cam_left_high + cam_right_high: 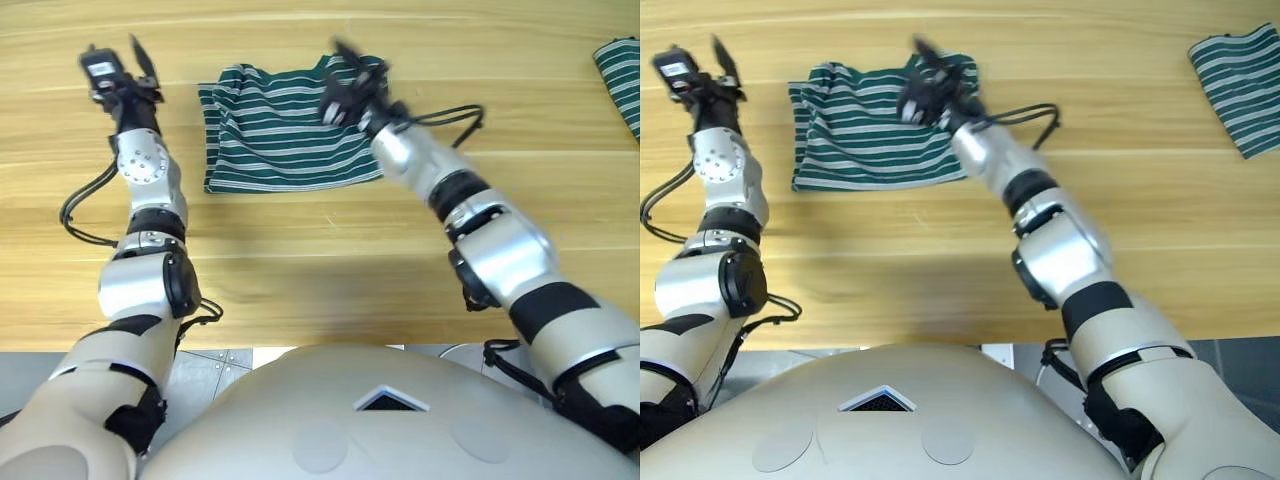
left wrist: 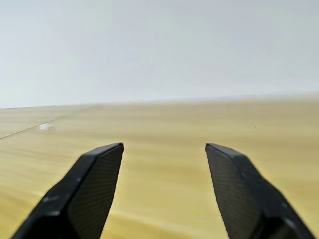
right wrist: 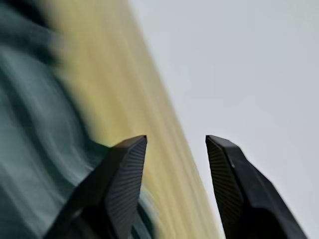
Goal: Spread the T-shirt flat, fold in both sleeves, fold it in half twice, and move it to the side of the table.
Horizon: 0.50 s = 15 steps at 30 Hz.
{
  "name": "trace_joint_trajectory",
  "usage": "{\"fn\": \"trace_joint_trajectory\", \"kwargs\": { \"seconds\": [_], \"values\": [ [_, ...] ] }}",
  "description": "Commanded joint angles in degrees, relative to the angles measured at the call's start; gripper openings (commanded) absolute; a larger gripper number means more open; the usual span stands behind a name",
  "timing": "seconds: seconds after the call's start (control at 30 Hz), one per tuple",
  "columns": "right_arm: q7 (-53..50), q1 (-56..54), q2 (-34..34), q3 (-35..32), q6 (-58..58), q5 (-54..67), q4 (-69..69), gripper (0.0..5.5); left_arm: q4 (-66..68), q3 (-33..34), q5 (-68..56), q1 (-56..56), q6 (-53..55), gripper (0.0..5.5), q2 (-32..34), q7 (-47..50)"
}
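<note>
While the folded T-shirt (image 1: 285,130) lies on the table (image 1: 400,250), long axis left-right, the right gripper (image 1: 345,80) hovers spread over its far right corner; the left gripper (image 1: 115,55), also spread, stands off its left edge.

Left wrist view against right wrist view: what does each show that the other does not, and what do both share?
Left wrist view: the left claw, open, with the table stretching beyond its fingers. Right wrist view: the right claw, open, with the striped T-shirt blurred beside one finger. Shared: the wooden table, a pale wall behind it, and nothing held between the fingers.
</note>
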Motion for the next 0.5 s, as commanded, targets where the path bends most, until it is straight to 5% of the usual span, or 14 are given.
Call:
{"fn": "trace_joint_trajectory", "kwargs": {
  "seconds": [0.03,0.27,0.5],
  "values": [
    [2.0,-1.3,3.1,6.6,2.4,-5.5,-0.2,2.17,-1.2,2.4,-2.9,0.3,-1.8,3.06,-0.6,-1.0],
    [6.7,-0.5,0.5,12.8,2.5,-9.6,1.6,2.17,1.0,2.3,-2.2,-1.4,-2.0,3.06,-1.8,-0.8],
    [9.3,3.0,-20.4,17.1,-9.7,-11.9,-12.2,2.17,2.8,0.4,-0.7,-3.4,-1.3,3.06,-2.7,-2.0]
  ]
}}
